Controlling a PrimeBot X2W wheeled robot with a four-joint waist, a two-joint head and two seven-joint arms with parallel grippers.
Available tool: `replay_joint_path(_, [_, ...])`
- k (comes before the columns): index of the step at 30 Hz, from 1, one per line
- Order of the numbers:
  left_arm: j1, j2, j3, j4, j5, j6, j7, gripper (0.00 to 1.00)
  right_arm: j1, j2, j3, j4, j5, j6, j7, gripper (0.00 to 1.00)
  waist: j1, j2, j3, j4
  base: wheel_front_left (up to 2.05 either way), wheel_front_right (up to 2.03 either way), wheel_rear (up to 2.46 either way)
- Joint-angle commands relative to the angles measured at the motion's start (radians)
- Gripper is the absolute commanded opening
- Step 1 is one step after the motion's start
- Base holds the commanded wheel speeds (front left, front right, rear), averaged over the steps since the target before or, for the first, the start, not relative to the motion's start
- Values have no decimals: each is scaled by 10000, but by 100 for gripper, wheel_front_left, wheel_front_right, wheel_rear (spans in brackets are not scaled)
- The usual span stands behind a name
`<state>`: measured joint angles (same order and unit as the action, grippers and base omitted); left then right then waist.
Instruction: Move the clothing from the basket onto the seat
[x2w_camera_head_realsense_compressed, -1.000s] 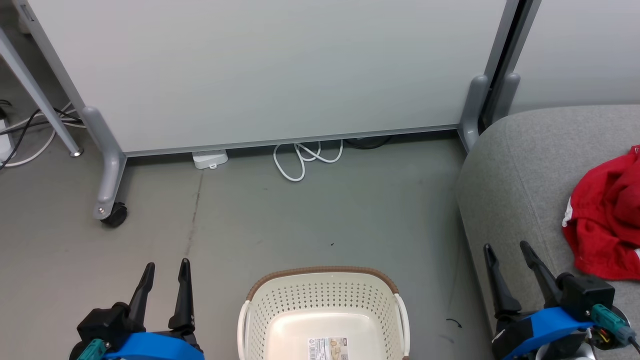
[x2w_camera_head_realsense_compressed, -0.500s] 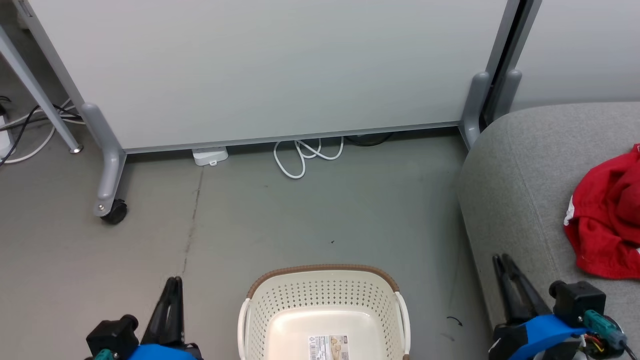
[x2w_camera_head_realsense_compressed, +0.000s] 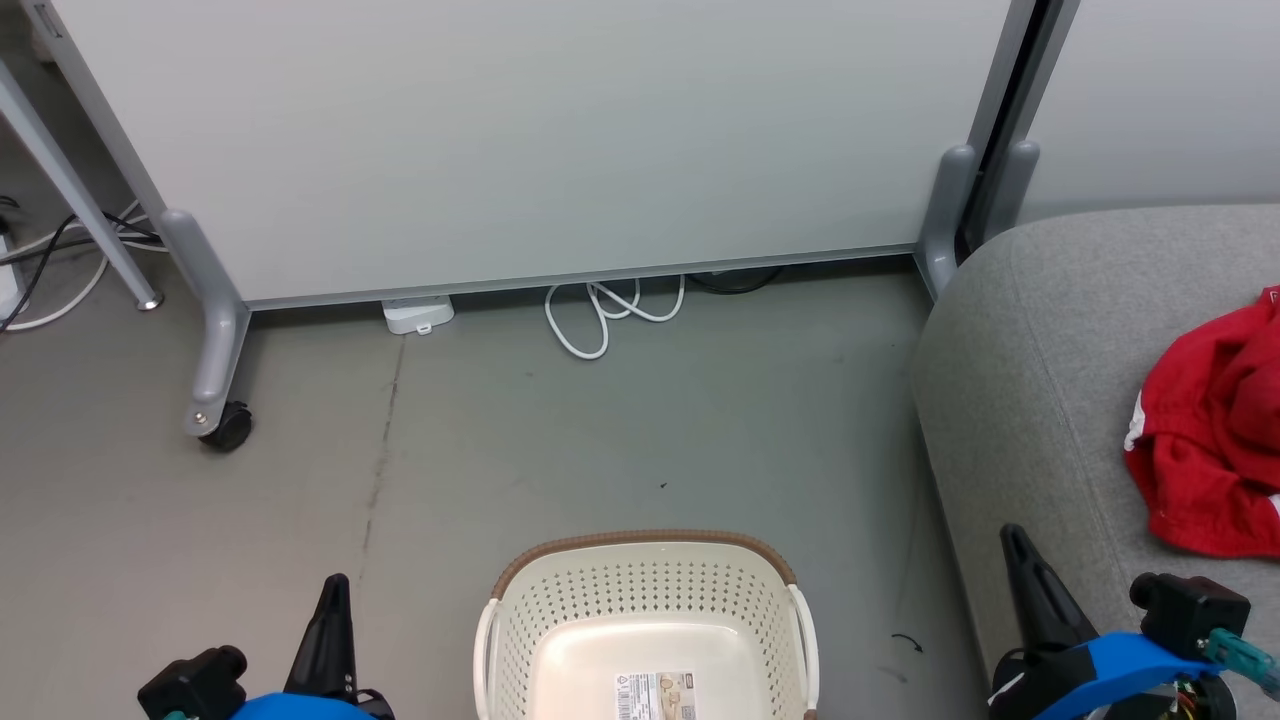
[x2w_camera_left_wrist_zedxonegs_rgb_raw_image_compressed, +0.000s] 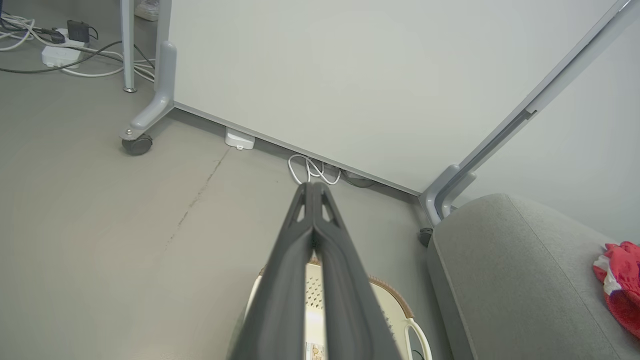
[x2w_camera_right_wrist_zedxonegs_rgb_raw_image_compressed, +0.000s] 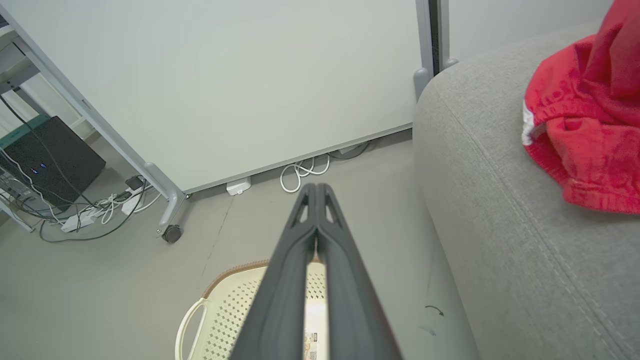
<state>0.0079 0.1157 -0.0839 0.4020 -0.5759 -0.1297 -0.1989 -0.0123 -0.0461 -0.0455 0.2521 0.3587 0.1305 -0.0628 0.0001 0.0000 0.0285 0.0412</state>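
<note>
Pressing flat against each other, the two long dark fingers of the left gripper (x2w_camera_head_realsense_compressed: 334, 598) stand fully closed with nothing between them. Their tips point up over the grey floor (x2w_camera_head_realsense_compressed: 600, 450), just left of the cream-white perforated plastic laundry basket (x2w_camera_head_realsense_compressed: 645, 541) with its brown rim band. The right gripper (x2w_camera_head_realsense_compressed: 1014, 545) is likewise clamped together on nothing. Its dark fingers rise at the front edge of the large light-grey fabric-upholstered seat (x2w_camera_head_realsense_compressed: 1040, 380), leaning slightly leftward; whether they touch the upholstery cannot be told.

The bright-red fabric clothing (x2w_camera_head_realsense_compressed: 1205, 450) with white trim lies in a crumpled heap on the seat. It is to the right of and beyond the right gripper's tips, near them but apart. It is well apart from the left gripper, with the laundry basket standing between the two. The laundry basket stands on the floor between the two grippers, near the seat's front, and its pale bottom shows a printed label (x2w_camera_head_realsense_compressed: 655, 695).
</note>
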Motion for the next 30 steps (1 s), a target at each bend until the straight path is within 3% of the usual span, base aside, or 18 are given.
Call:
replay_joint_path(1, [-311, 16, 117, -225, -369, -2, 85, 0, -220, -25, -50, -159, 459, 0, 52, 0, 0, 0, -3, -5, 0, 0, 0])
replay_joint_path(30, [-673, -227, 823, -743, -4068, -6, 1214, 0, -530, -38, -283, -156, 4934, 2, 687, 0, 0, 0, -68, -111, 0, 0, 0])
